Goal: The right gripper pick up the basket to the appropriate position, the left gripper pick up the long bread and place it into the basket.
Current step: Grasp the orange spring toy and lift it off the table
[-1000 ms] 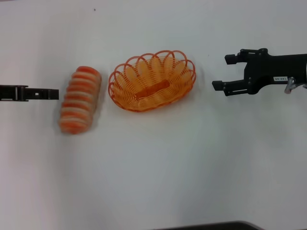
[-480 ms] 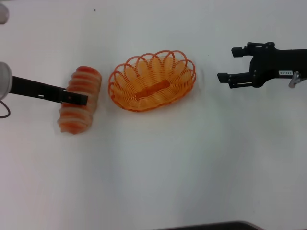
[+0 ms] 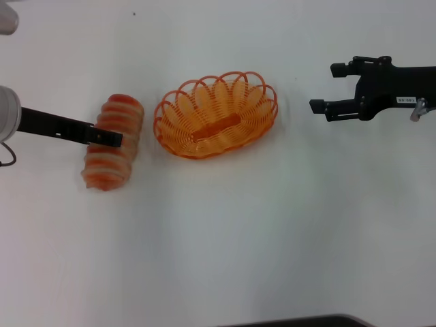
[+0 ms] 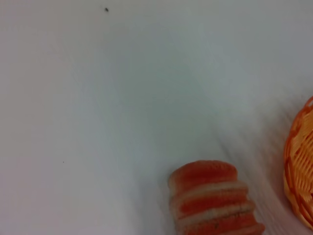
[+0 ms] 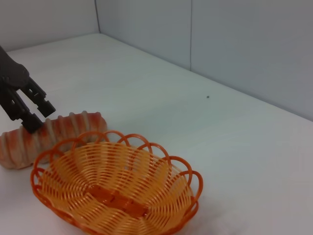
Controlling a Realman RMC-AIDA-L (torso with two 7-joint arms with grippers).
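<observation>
1. From the head view I see the long bread (image 3: 111,142) lying on the white table (image 3: 218,238), just left of the basket (image 3: 216,114) and apart from it. My left gripper (image 3: 109,139) sits over the loaf's middle; its fingers are spread. My right gripper (image 3: 328,88) hangs well right of the basket, fingers spread around nothing.
2. From the left wrist view I see one end of the long bread (image 4: 212,200) with the basket's rim (image 4: 299,171) near it.
3. From the right wrist view I see the basket (image 5: 115,188) empty, the loaf (image 5: 49,137) behind it, and the left gripper (image 5: 34,115) at the loaf's top.
</observation>
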